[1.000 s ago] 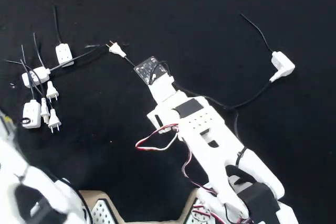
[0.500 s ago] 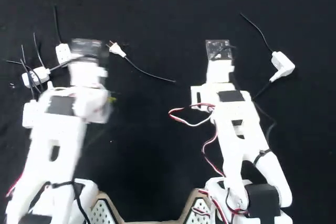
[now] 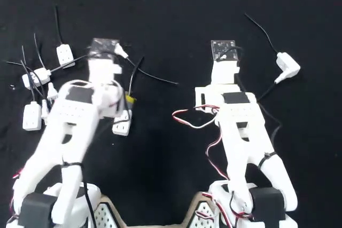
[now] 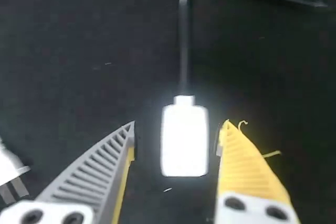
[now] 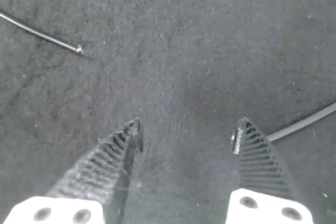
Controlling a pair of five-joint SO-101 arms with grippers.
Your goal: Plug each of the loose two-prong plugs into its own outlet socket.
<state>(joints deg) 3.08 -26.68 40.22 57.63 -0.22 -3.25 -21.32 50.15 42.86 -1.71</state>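
My left gripper is open, and a white outlet socket lies between its fingers with a gap on each side. The socket's black cord runs away from me. From above, that socket lies just right of the left arm. A loose two-prong plug lies by the arm's wrist, and another plug shows beside the grey finger. More sockets and plugs lie at the far left. My right gripper is open over bare cloth.
A white angled socket with a black cord lies at the right. A cut cord end and another black cable lie near the right gripper. The black table has free room at the back and in the middle.
The right arm swung from the centre-left over to the right and stopped. The left arm came in from the lower left and shifted right. A white socket now lies at its gripper.
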